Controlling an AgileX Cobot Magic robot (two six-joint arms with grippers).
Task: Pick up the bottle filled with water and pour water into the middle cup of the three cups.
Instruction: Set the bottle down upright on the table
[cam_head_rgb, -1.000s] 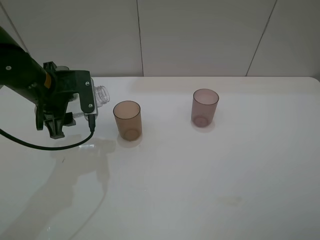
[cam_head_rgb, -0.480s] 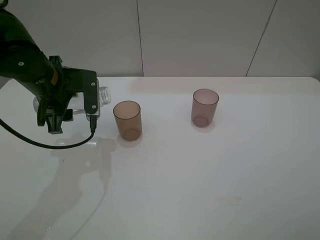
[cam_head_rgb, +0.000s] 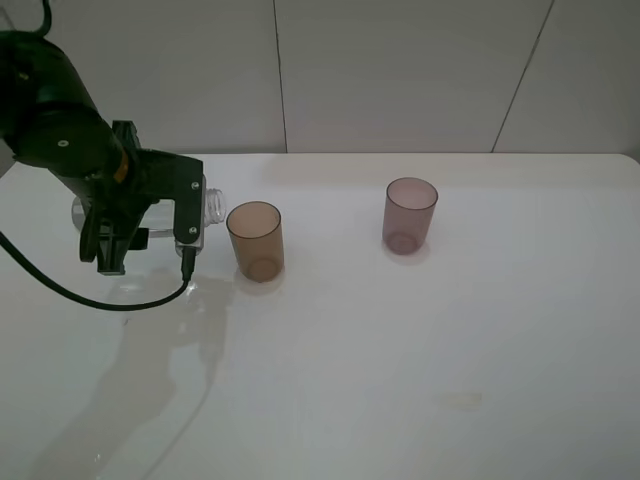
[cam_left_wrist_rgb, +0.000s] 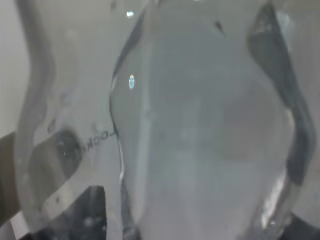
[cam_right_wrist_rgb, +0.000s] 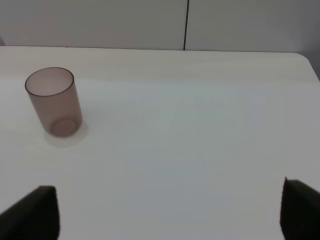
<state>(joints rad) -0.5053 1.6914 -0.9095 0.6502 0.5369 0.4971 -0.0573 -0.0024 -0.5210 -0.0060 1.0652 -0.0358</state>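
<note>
Two translucent tumblers are seen standing upright and well apart on the white table (cam_head_rgb: 400, 350) in the high view: the amber-brown middle cup (cam_head_rgb: 254, 240) toward the left and the mauve-purple tumbler (cam_head_rgb: 410, 215) farther right and a little nearer the tiled wall (cam_head_rgb: 400, 70). The bottle (cam_head_rgb: 208, 204) is clamped in the left gripper (cam_head_rgb: 120, 228) and is tipped almost onto its side, off the table. Its open threaded neck is pointed at the middle cup and is held just beside that cup's rim, on the left of it and about level with it, not over the opening. The clear base of the bottle is seen poking out past the far side of the black gripper body. A black cable (cam_head_rgb: 90, 295) is looped from the left arm down over the table. The left wrist view is filled almost wholly by the clear wall of the bottle (cam_left_wrist_rgb: 200, 140), pressed close to the lens. In the right wrist view the right gripper (cam_right_wrist_rgb: 167, 200) is shown with its jaws spread wide and nothing between them, only the dark tips being visible at the corners, and the mauve-purple tumbler (cam_right_wrist_rgb: 52, 102) is seen well apart from it across bare table (cam_right_wrist_rgb: 200, 125).
</note>
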